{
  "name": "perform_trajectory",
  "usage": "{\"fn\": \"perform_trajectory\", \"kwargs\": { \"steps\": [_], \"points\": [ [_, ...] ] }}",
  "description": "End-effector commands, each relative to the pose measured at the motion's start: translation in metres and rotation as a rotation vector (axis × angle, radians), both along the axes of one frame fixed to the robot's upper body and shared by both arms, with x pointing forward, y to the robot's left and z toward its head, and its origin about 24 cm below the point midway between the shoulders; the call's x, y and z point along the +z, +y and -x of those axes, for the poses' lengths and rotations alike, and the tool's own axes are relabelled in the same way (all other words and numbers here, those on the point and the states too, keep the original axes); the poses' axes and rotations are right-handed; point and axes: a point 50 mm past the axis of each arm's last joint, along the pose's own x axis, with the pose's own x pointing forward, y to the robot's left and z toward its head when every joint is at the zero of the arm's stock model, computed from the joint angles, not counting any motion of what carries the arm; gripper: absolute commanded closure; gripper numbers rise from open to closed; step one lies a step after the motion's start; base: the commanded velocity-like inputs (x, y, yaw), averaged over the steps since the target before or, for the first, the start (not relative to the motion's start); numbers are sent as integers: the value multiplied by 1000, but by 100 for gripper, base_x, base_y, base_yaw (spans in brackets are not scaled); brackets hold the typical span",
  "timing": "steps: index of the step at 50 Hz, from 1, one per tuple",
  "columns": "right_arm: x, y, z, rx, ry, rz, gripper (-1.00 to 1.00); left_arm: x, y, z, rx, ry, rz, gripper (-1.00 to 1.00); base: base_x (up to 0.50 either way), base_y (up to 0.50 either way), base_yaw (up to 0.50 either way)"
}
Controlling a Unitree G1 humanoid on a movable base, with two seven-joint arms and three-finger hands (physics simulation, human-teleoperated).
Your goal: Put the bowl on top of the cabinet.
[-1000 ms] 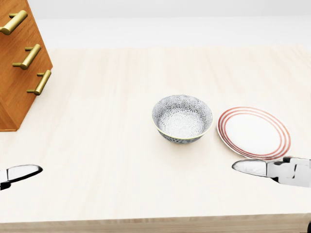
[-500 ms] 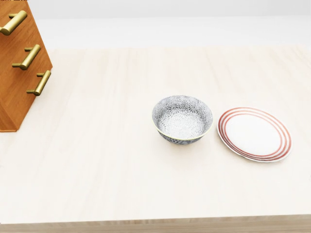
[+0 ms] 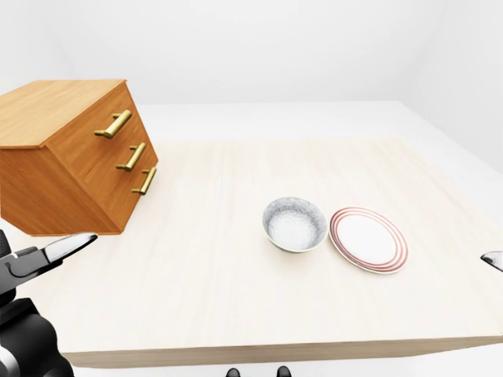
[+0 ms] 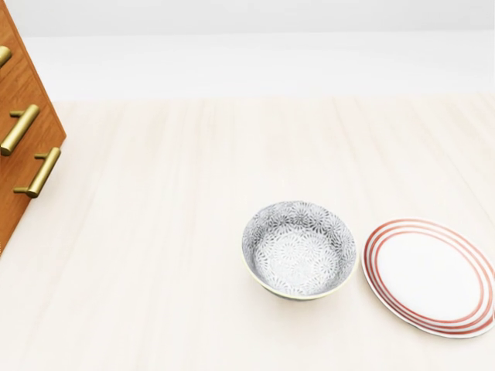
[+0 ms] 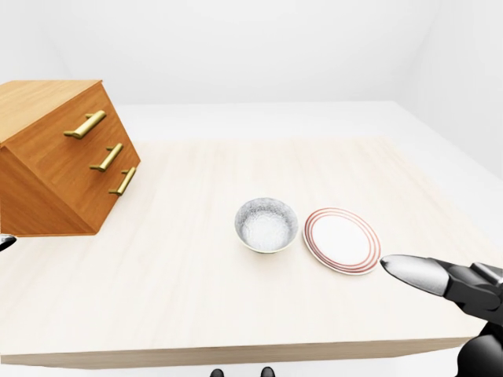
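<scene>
left-eye view is showing a pale, light-grained wooden surface (image 3: 220, 236) carrying three things. the bowl (image 3: 295, 224) is sitting upright near the middle of it, round, with a grey-and-white floral pattern over its inside and outside and a thin pale rim; it is looking empty. just beside it, toward the view's right, a shallow white plate (image 3: 368, 239) ringed with red concentric stripes is lying flat; the two are very close, and the head view is showing a narrow gap between them.

well apart, at the view's left, the cabinet (image 3: 75, 157) is standing on the surface: a boxy block of warm orange-brown wood with a flat bare top and three brass bar handles (image 3: 130, 157) running down its drawer face. nothing is lying between the bowl and the cabinet.

the left hand (image 3: 67, 247) is showing at the lower left as a glossy silver fingertip on dark links, hanging below the cabinet's lower corner in the view, holding nothing; how wide its fingers are standing cannot be told. in the right-eye view the right hand (image 5: 416, 275) is pointing one silver fingertip toward the plate from the lower right, touching nothing, its spread likewise not readable.

no writing or label is showing anywhere.
</scene>
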Motion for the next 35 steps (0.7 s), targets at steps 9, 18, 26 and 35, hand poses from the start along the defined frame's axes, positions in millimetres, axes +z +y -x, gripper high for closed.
{"fn": "perform_trajectory", "kwargs": {
  "steps": [9,18,26,35],
  "points": [
    [-1,-1,1,-6,1,1,-100,1,0,0,-1,-4,-3,-100,41,-1,0],
    [-3,2,0,-37,13,38,-100,0,-1,0,-2,2,-4,-100,3,2,0],
    [-4,1,0,-43,16,45,-100,-1,-2,-1,-3,5,-4,-100,6,44,0],
    [-5,2,-1,-47,25,50,-100,-2,-1,-1,-3,10,-5,-100,11,50,0]
  ]
}}
